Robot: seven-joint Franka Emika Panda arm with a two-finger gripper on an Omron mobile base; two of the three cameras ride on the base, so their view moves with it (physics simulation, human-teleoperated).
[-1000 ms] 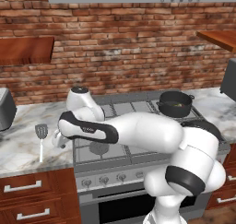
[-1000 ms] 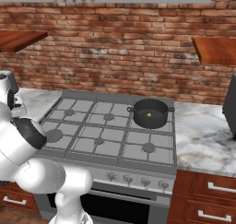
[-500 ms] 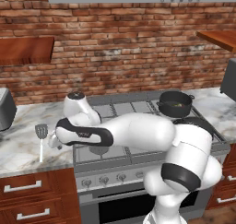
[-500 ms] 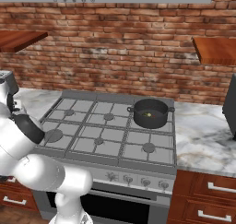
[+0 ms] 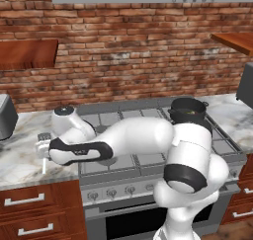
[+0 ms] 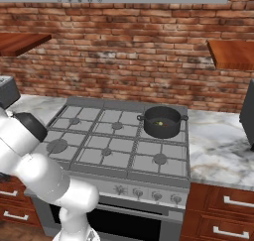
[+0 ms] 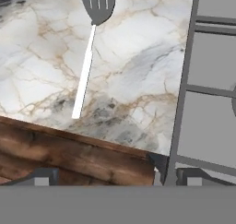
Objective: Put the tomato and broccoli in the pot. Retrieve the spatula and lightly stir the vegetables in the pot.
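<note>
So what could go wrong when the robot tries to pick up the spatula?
1. The spatula lies flat on the marble counter, and its handle is thin. The open jaws could slide off it or just push it along.
2. The handle's end sits near the counter's front edge, so a nudge might knock it toward the floor.
3. The pot stands on the far side of the stove, so the carry is long. A loose grip could drop the spatula on the way.
</note>
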